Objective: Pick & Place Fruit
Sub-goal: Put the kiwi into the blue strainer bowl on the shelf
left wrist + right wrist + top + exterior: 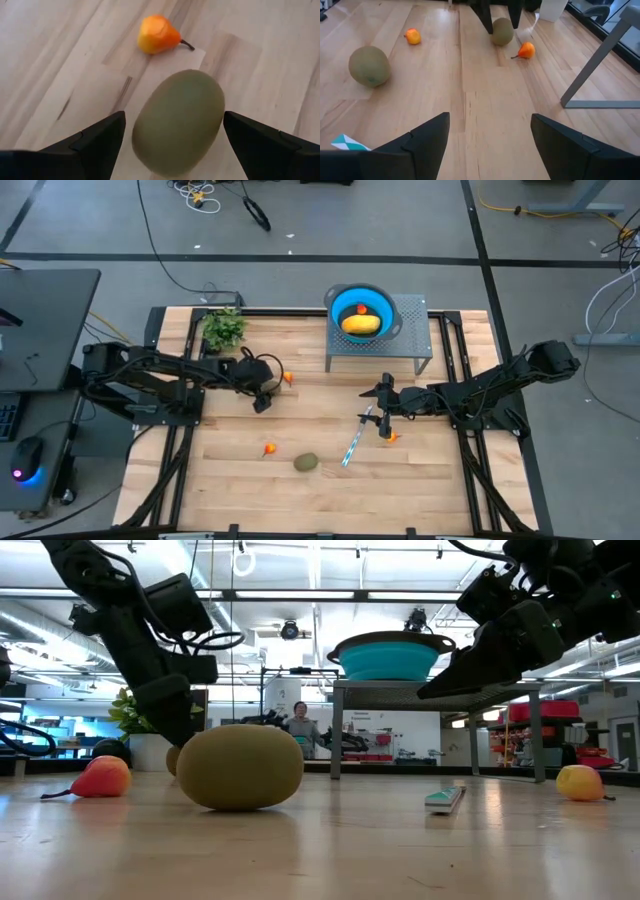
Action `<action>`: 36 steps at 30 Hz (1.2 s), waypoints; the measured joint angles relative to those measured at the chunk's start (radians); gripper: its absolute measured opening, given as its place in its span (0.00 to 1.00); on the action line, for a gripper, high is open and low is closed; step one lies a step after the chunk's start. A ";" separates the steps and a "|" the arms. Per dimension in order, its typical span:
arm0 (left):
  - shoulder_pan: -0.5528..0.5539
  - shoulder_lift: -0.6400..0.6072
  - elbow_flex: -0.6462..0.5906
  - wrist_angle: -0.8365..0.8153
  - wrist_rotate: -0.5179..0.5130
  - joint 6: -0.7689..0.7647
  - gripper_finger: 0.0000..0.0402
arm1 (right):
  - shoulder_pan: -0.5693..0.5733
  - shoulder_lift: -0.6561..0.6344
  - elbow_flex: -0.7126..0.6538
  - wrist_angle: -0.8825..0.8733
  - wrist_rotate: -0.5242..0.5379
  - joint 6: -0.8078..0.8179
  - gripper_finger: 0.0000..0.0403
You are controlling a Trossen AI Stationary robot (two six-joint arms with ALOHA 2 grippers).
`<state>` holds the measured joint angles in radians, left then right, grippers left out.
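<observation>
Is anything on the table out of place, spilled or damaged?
Nothing looks spilled or damaged. One yellow fruit already lies in the blue bowl on the metal stand; two kiwis and small orange pieces lie loose on the table, beside a utensil.

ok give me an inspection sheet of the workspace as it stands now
surface: wooden table, bare planks showing
job's things: yellow oblong fruit in blue bowl on grey stand; kiwi between left gripper's fingers; second kiwi and small orange fruits loose on table
clutter: silver-blue utensil; potted plant
grippers: left gripper open around kiwi; right gripper open, empty
cables: cables on floor beyond table
surroundings: person far behind table
</observation>
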<state>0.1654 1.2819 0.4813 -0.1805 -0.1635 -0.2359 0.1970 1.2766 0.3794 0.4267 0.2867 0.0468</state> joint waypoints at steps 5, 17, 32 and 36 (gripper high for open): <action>0.000 0.000 -0.025 0.053 0.000 -0.014 0.87 | 0.000 0.000 0.000 0.000 0.000 0.000 0.72; 0.000 0.001 -0.029 0.040 -0.026 -0.040 0.76 | 0.000 0.000 0.000 0.000 0.000 -0.002 0.72; 0.000 0.001 -0.029 0.047 -0.031 -0.106 0.59 | 0.000 0.000 0.000 -0.003 0.000 -0.002 0.72; 0.000 -0.007 -0.006 0.077 -0.023 -0.132 0.58 | 0.000 0.000 0.000 -0.003 0.000 -0.002 0.72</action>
<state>0.1654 1.2752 0.4749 -0.1033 -0.1866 -0.3679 0.1970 1.2766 0.3794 0.4236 0.2867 0.0452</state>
